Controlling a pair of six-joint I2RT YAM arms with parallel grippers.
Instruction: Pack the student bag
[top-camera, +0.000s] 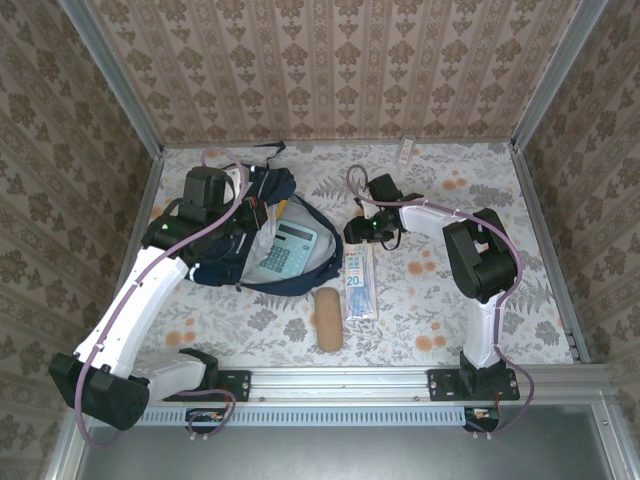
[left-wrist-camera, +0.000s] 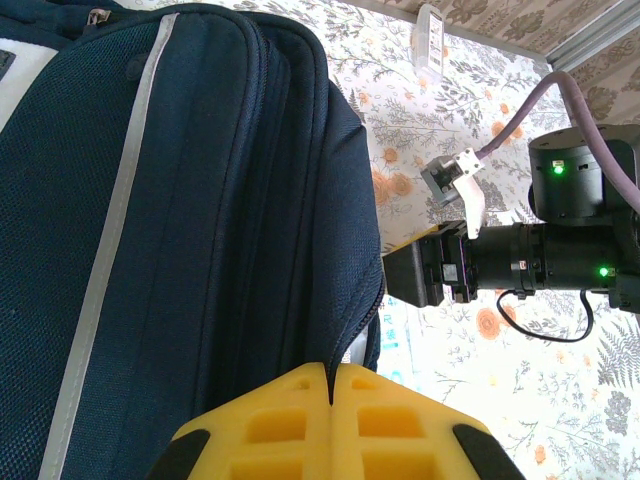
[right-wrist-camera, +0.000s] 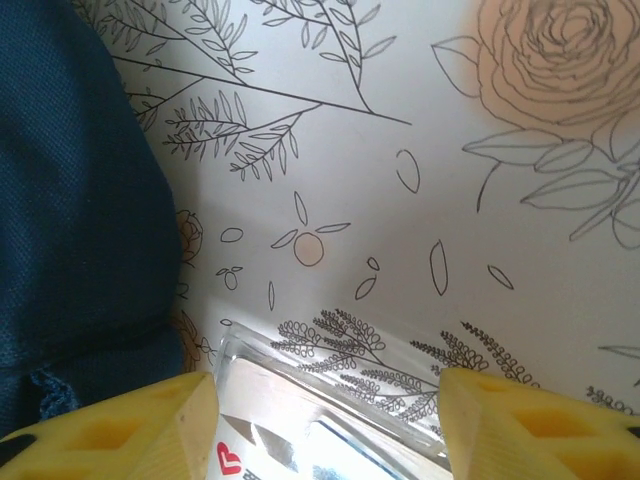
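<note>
Student bag (top-camera: 272, 188) left-centre on table, mouth agape, calculator (top-camera: 287, 248) inside. Left gripper (left-wrist-camera: 330, 380) clenched, apparently pinching bag rim. Right gripper (right-wrist-camera: 325, 385) released, 2 fingers astride end of clear packet (right-wrist-camera: 300, 450), just beside bag. To do well: lower squarely, close across packet width, lift clear before swinging to mouth.

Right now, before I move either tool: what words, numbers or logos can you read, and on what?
"20": on the clear packet beside the student bag.
Red mark on that packet, right wrist view: cut off, unreadable.
Calculator keys, inside the bag: too small to read.
Small white item, far side: blurred.
</note>
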